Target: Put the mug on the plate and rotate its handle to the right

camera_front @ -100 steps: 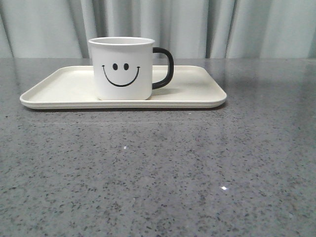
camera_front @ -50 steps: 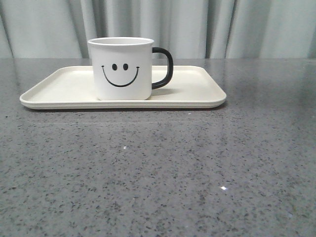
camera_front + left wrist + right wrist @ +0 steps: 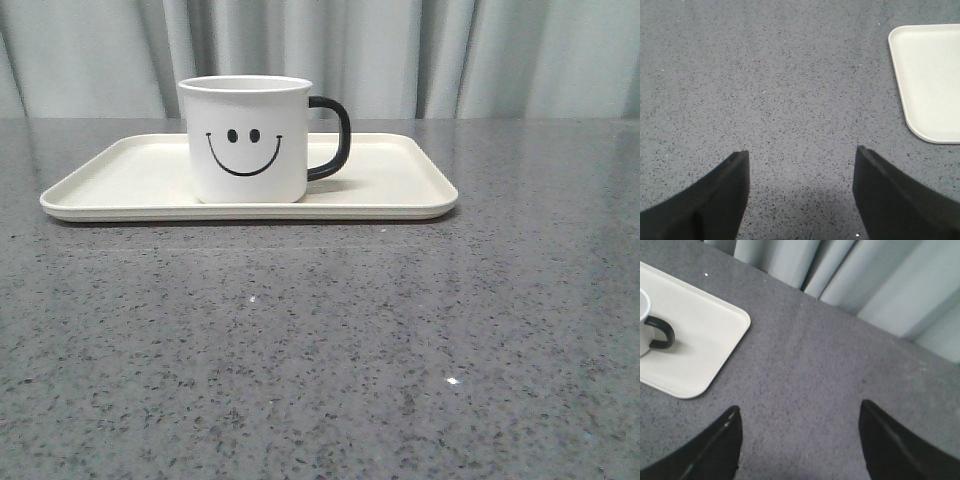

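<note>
Mug: the white cylindrical mug with a black smiley face point(image 3: 246, 140) is seen upright on the wide cream rectangular tray point(image 3: 400, 195), on the speckled grey table point(image 3: 330, 340).
Handle: the glossy black loop handle point(image 3: 335, 138) is turned to the right.
Handling: judged rigid, smooth, breakable; best gripped across the rim wall.
Left claw point(image 3: 800, 195): spread, empty.
Right claw point(image 3: 800, 440): spread, empty.

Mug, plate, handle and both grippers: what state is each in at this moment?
mug: upright on the plate, smiley face toward the front camera, not held.
plate: flat on the table, carrying only the mug.
handle: pointing right in the front view.
left gripper: open, empty, above bare table beside the plate.
right gripper: open, empty, above bare table, clear of the mug.
</note>
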Controlling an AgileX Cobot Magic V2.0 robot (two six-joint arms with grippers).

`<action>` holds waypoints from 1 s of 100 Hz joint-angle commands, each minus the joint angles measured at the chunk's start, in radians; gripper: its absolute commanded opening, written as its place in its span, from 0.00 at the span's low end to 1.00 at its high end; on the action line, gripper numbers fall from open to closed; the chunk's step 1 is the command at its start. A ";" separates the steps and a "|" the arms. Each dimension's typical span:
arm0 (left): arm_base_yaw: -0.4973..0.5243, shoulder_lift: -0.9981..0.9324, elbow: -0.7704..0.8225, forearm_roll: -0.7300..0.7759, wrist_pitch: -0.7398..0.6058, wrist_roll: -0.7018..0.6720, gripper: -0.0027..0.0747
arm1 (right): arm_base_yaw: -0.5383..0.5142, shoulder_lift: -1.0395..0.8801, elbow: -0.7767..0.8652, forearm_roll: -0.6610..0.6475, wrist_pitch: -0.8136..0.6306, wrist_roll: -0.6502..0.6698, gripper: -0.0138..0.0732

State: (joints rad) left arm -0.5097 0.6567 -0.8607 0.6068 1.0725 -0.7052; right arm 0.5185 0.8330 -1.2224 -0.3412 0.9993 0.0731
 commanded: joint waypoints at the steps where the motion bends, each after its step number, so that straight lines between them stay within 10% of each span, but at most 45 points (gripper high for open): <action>1: -0.001 0.001 -0.025 0.039 -0.045 -0.008 0.60 | -0.004 -0.096 0.114 -0.067 -0.089 0.107 0.73; 50: -0.001 0.001 -0.025 0.039 -0.045 -0.008 0.60 | -0.004 -0.299 0.498 -0.092 -0.202 0.339 0.72; 72: -0.001 0.001 -0.025 0.039 -0.047 -0.008 0.59 | -0.004 -0.299 0.498 -0.092 -0.214 0.339 0.43; 91: -0.001 0.001 -0.025 0.039 -0.047 -0.008 0.31 | -0.004 -0.299 0.498 -0.092 -0.274 0.339 0.07; 100: -0.001 0.001 -0.025 0.039 -0.047 -0.008 0.13 | -0.004 -0.299 0.498 -0.092 -0.296 0.339 0.08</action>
State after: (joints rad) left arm -0.5097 0.6567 -0.8607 0.6068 1.0725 -0.7052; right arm 0.5185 0.5331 -0.7013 -0.3904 0.7932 0.4068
